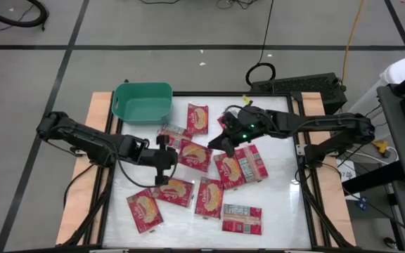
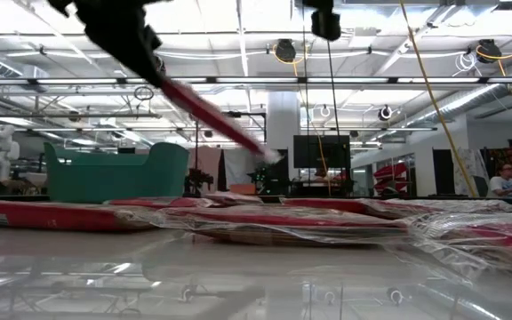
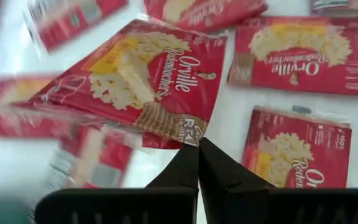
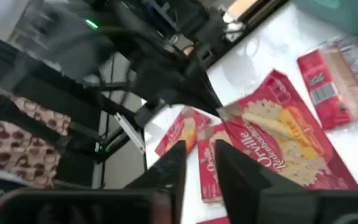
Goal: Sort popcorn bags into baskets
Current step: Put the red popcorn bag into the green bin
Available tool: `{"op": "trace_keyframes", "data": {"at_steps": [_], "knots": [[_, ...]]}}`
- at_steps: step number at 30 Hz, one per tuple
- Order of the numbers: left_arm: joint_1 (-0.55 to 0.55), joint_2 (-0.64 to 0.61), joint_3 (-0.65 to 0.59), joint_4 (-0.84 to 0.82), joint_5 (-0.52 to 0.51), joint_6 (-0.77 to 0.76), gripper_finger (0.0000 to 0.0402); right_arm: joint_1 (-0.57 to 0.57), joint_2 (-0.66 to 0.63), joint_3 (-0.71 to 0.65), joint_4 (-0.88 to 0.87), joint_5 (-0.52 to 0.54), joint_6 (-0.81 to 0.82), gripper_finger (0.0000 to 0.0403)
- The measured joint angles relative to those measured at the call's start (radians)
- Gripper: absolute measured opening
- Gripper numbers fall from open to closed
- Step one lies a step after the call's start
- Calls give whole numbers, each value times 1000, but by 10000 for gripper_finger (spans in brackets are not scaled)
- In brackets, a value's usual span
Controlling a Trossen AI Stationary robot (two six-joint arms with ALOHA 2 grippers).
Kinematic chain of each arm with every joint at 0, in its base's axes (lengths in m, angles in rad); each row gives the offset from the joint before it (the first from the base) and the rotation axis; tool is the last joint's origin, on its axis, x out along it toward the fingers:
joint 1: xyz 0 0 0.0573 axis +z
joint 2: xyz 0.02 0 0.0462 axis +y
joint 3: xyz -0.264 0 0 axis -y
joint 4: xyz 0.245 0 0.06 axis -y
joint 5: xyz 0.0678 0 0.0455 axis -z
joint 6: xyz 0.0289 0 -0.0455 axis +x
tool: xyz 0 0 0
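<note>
the left gripper's (image 3: 197, 144) fingers pinch the edge of one popcorn bag (image 3: 143, 81), which hangs tilted above the others near mid-table; the right gripper's (image 4: 199, 155) fingers stand slightly apart, empty. i'd carry it high and level to the green basket (image 1: 143, 102) before letting go

Popcorn bags (image 1: 230, 169) on table (image 1: 280, 218), beside basket (image 1: 143, 102)

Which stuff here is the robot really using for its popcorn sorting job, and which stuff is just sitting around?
For the job:
- popcorn bags spread on the table
- one lifted bag, pinched in the left tool
- teal basket
- right tool, over the bags

Just lying about:
- black keyboard behind the table
- cables on the floor
</note>
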Motion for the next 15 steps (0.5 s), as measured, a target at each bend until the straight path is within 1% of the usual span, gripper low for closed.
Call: {"op": "trace_keyframes", "data": {"at_steps": [4, 8, 11, 15], "knots": [[1, 0, 70, 0, -13, 114, 0, -59, 10, 4, -3, -58, -35, 155], [1, 0, 134, 1, -17, 224, 0, -122, 10, 53, -2, -158, -122, 209], [1, 0, 178, 1, -37, 274, 0, -152, 9, 78, -4, -226, -248, 237], [1, -1, 221, 2, -49, 329, 0, -180, 10, 81, -64, -240, -352, 258]]}}
